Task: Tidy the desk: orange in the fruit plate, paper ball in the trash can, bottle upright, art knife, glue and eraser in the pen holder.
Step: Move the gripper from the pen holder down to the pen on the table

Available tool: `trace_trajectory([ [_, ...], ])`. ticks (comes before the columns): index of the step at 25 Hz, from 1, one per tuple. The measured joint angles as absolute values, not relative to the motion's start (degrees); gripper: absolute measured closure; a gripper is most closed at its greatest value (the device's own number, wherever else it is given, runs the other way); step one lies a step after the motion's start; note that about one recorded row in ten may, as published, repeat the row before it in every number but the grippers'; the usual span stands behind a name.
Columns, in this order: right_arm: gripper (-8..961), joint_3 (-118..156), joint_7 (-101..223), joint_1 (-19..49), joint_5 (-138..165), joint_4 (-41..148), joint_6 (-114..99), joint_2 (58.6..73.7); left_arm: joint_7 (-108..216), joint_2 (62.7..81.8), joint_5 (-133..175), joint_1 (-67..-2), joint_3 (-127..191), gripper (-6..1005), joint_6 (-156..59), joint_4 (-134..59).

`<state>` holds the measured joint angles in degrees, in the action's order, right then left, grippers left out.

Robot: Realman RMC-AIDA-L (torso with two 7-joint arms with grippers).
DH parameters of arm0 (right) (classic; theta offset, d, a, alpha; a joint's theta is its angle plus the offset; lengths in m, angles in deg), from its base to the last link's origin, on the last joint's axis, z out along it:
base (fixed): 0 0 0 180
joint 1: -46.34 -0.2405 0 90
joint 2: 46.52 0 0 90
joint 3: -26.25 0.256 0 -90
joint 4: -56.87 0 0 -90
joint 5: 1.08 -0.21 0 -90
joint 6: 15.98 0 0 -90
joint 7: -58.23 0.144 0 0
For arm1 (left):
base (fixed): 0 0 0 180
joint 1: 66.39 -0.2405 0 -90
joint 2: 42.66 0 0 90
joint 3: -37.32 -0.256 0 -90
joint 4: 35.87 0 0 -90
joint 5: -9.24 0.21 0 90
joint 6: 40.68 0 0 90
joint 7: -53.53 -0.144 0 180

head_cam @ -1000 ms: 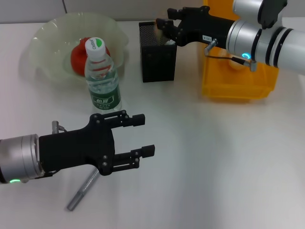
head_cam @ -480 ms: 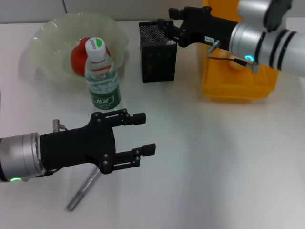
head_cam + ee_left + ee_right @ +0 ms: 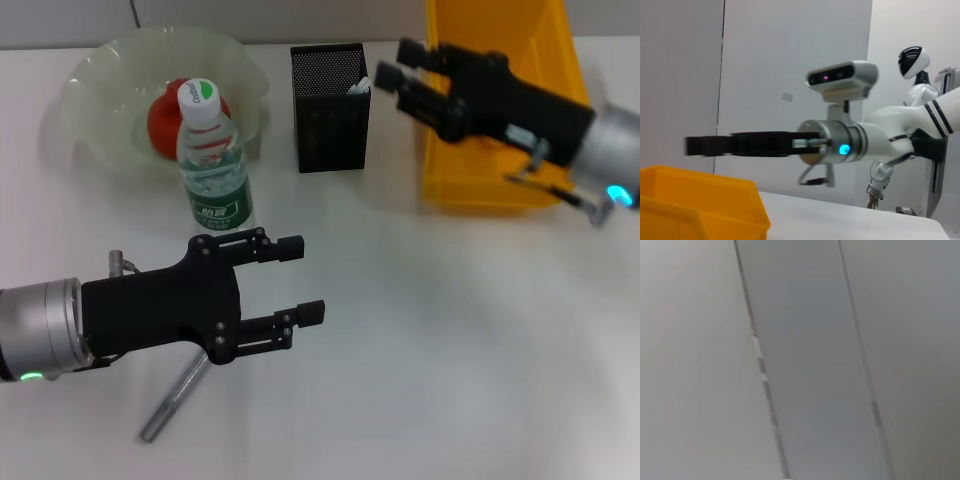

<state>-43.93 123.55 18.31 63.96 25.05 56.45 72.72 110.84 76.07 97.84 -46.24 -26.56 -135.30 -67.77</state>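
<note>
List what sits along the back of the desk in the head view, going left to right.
Fruit plate holding the orange → upright water bottle → black mesh pen holder → right gripper → yellow trash can.

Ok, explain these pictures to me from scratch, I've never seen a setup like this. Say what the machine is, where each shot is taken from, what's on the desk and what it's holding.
It is a two-armed robot tidying a white desk.

The wide picture comes from a camera on its head, looking down. The other two come from cameras on its wrists: the left one looks across at the right arm and the yellow bin; the right one shows only a plain grey surface.

The left gripper hovers low over the desk near the front, open and empty. The right gripper is raised beside the black mesh pen holder, open, apparently holding nothing.

Also there: an upright water bottle, an orange in the pale fruit plate, a yellow bin, and a grey pen-like tool under the left arm.
</note>
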Motion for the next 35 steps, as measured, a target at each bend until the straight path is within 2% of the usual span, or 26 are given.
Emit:
trace_trajectory([
  [6,475,-44.0,122.7,25.0,65.1,25.2,65.9,72.61,110.8,76.0,97.8,-46.1,-26.6,316,-135.3,-67.8],
  [10,354,-43.9,120.1,27.8,65.9,28.7,69.5,72.7,111.1,75.99,96.9,-46.0,-26.5,318,-135.5,-68.0],
  [17,129,-44.1,110.1,28.7,65.9,38.6,72.4,72.79,112.7,75.94,94.3,-46.3,-26.1,316,-136.5,-68.6],
  [24,129,-43.5,108.4,28.5,65.5,43.1,71.8,72.88,129.7,75.78,97.9,-47.4,-26.7,318,-136.6,-79.5],
  [26,129,-43.2,108.3,28.4,65.4,43.2,71.6,72.89,149.2,75.91,107.7,-46.4,-26.9,318,-136.9,-89.8],
  [30,129,-43.0,108.2,28.0,65.4,43.3,70.4,72.99,153.3,75.97,109.1,-46.2,-27.5,316,-137.1,-92.6],
  [32,129,-43.0,108.2,27.9,65.4,43.3,69.6,73.03,170.3,75.97,116.3,-46.7,-31.1,316,-136.0,-105.7],
  [35,129,-43.0,108.2,27.6,65.3,43.4,68.7,73.07,177.0,76.02,121.7,-46.6,-32.5,317,-135.5,-110.6],
])
